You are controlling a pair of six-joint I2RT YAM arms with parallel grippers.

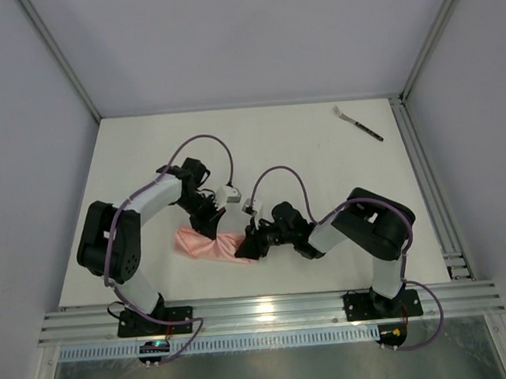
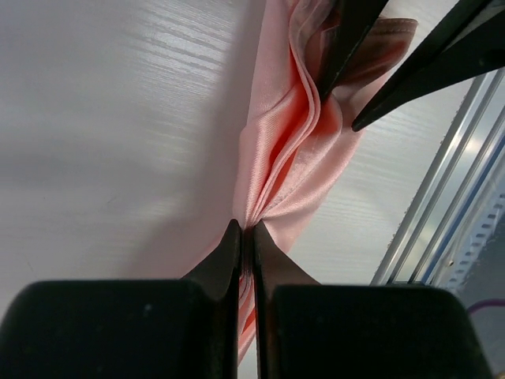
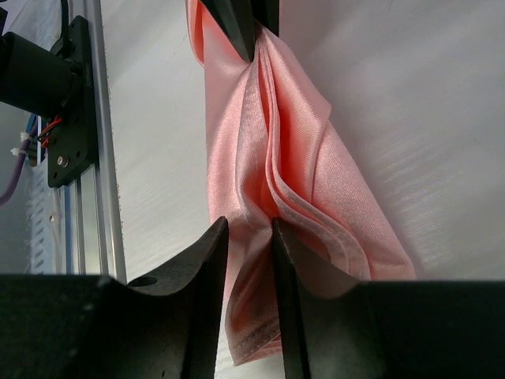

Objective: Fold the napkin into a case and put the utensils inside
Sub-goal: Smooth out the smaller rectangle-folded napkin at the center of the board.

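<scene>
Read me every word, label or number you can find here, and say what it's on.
No text can be read anywhere.
The napkin is plain.
The fork shows no marking.
The small white blocks above the napkin are too small to tell.

The white table (image 1: 319, 151) carries two items. A bunched napkin (image 1: 200, 244) lies by the near edge. A fork (image 1: 357, 123) lies near the far right corner.

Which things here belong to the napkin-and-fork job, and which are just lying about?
Part of the job: pink napkin, bunched up; left hand, pinching it; right hand, straddling it; fork, lying apart on the table, untouched.
Just there: metal rails; purple cables.
</scene>
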